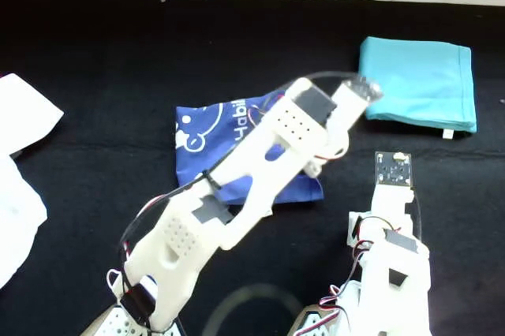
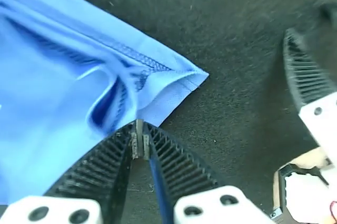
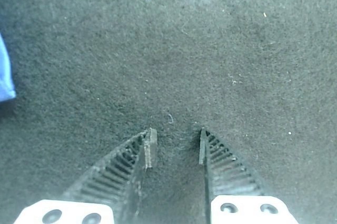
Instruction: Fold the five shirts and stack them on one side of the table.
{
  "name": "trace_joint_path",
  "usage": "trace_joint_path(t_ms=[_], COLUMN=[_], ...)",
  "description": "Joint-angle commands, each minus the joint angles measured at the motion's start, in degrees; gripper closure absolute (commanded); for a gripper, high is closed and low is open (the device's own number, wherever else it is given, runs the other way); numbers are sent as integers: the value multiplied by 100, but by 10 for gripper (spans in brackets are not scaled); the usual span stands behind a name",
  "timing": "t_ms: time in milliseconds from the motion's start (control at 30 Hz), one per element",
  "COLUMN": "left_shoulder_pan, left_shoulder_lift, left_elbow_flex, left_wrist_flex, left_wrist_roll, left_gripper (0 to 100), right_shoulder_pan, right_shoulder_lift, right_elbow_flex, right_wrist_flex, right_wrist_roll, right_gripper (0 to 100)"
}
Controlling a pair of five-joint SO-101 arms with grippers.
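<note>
- Blue shirt [image 1: 193,164]: royal blue w/ white cartoon print & lettering; hem stitching same blue.
- Folded shirt [image 1: 417,82]: plain turquoise, small white tag.
- Loose cloth [image 1: 20,194]: plain white.
- Worktop [image 1: 95,52]: solid black, no pattern.
- Left tool [image 2: 138,142], right tool [image 3: 175,145]: black ribbed fingers, white bases.
- Arms [image 1: 181,241]: white, black joints.

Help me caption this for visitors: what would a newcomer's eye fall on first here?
First, the long white left arm slanting across the middle of the black table, over a blue shirt whose edge its jaws pinch shut. Next, the neatly folded turquoise shirt at the far right, and the crumpled white cloth at the left edge.
</note>
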Motion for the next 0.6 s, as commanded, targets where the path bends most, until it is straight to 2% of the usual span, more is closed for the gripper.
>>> trace_joint_path(t_ms=[0,233,400,567], left_shoulder_pan=[-286,-954,-778,-321], left_shoulder_lift=[-541,251,1033,1174], left_elbow_flex=[-505,-505,-532,-558], left_wrist_flex=[70,79,88,62], left_wrist_roll=[9,18,35,35], left_gripper=[991,991,991,991], right_shoulder_pan=[57,57,57,57], right_shoulder_lift=[4,4,4,4], right_elbow_flex=[84,84,84,84], right_wrist_flex=[-119,-119,-119,-119], right_wrist_roll=[18,18,18,18], right_gripper=[854,854,854,854])
